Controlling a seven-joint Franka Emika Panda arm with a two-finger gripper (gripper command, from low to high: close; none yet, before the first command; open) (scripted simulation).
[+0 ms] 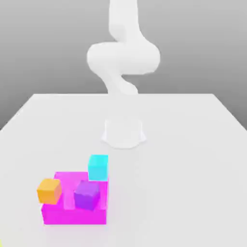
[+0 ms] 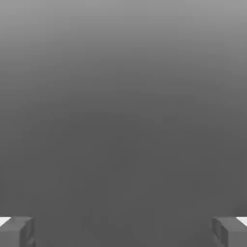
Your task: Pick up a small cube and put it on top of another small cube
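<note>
Gripper (image 2: 123,231) spread wide; nothing between fingers (image 2: 17,230).

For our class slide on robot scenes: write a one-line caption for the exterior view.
White arm above a white table; orange, purple and cyan cubes at a magenta block.

Plain white table (image 1: 202,144) against a soft grey backdrop (image 1: 43,43)

Arm (image 1: 123,60): plain white, smooth rounded links, round white base. Hand (image 2: 123,231): grey blocky fingers (image 2: 17,231), white-edged.
</note>
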